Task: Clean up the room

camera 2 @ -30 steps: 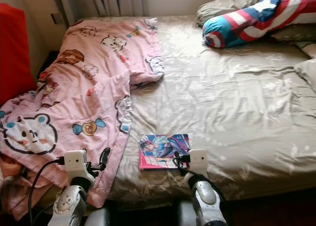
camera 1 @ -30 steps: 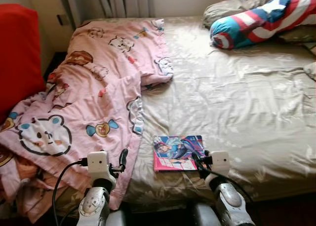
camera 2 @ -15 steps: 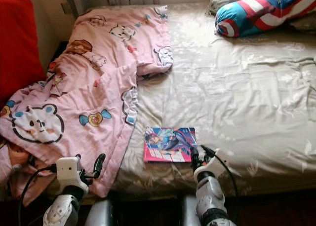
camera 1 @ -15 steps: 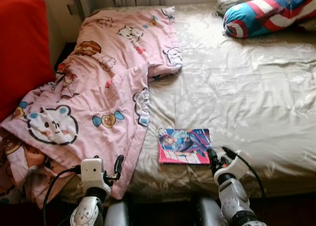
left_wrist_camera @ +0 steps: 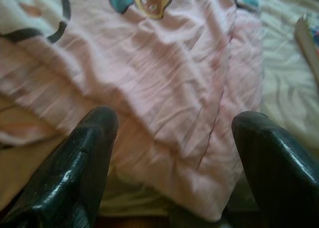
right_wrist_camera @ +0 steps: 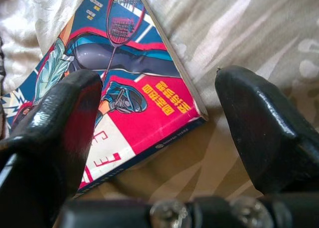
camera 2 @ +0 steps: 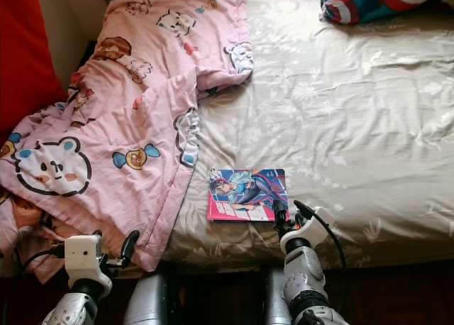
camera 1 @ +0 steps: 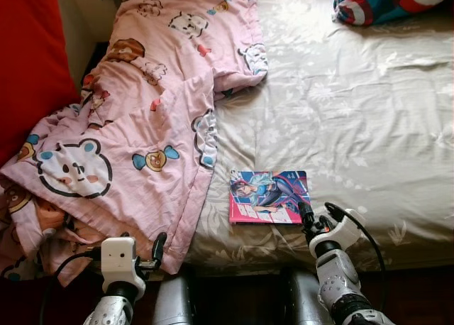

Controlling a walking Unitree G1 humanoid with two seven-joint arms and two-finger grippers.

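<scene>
1. The book (camera 1: 269, 196) lies flat on the beige bed sheet (camera 1: 369, 119), near the bed's front edge, just beside the pink cartoon blanket (camera 1: 142, 133).
2. The right gripper (right_wrist_camera: 158, 118) has its fingers spread apart, straddling the book's near corner.
3. The left gripper (left_wrist_camera: 172, 153) hovers with its fingers apart at the blanket's hanging front edge, well apart from the book.
4. A striped bolster pillow (camera 1: 386, 0) lies at the far end of the bed from the book.
</scene>
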